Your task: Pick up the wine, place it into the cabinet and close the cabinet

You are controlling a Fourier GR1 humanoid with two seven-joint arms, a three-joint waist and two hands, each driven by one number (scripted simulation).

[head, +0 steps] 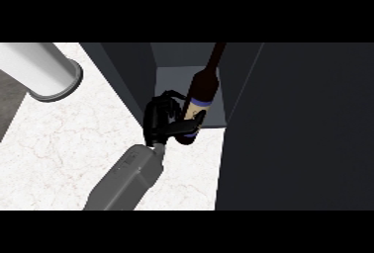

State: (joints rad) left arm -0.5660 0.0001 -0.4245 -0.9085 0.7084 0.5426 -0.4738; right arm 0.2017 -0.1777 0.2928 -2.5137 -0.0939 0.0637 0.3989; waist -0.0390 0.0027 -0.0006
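Wine bottle [202, 88]: dark, label near its base, leaning into the open cabinet [292, 123] at the counter's [66, 143] far edge. Left hand [162, 121]: fingers curled round the bottle's lower end, apparently gripping it. White cylinder [44, 69]: counter's far-left corner.

The surface [66, 148] looks like pale marble with faint reddish veins, pretty smooth. The cabinet [292, 123] is dark and matt, no shine at all. The wine [203, 89] looks like dark glass with a cream paper-ish label. The hand [161, 123] is black, slightly glossy, on a matt grey forearm.
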